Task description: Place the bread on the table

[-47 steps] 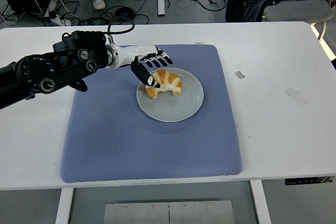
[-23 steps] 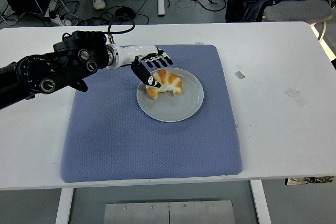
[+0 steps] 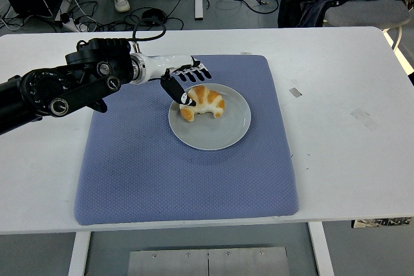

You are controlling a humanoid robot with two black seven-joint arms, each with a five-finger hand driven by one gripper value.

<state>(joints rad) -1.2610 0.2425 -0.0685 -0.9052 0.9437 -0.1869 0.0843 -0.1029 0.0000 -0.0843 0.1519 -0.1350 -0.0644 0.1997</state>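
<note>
Bread [image 3: 205, 102] sits on the plate [image 3: 223, 134], toward its upper-left part, plate on the blue mat [image 3: 129, 172] mid-table [image 3: 336, 159]. Task barely begun, I'd say: no lift yet, bread not on the table; grasp, carry & set-down all remain. Left hand [image 3: 184, 82] at the bread's left/far edge, fingers [image 3: 194, 72] spread over the top, thumb down along its left side, touching or nearly so. Firm grip? Can't tell. Left arm reaches in low from the left edge. Right arm not visible.

Golden-brown bread [image 3: 206, 102] with pale patches on plain grey plate [image 3: 223, 130], blue-violet dimple-textured mat [image 3: 162, 172] over white table [image 3: 343, 95]; left hand [image 3: 184, 81] black-and-white, at bread's 10 o'clock.
</note>
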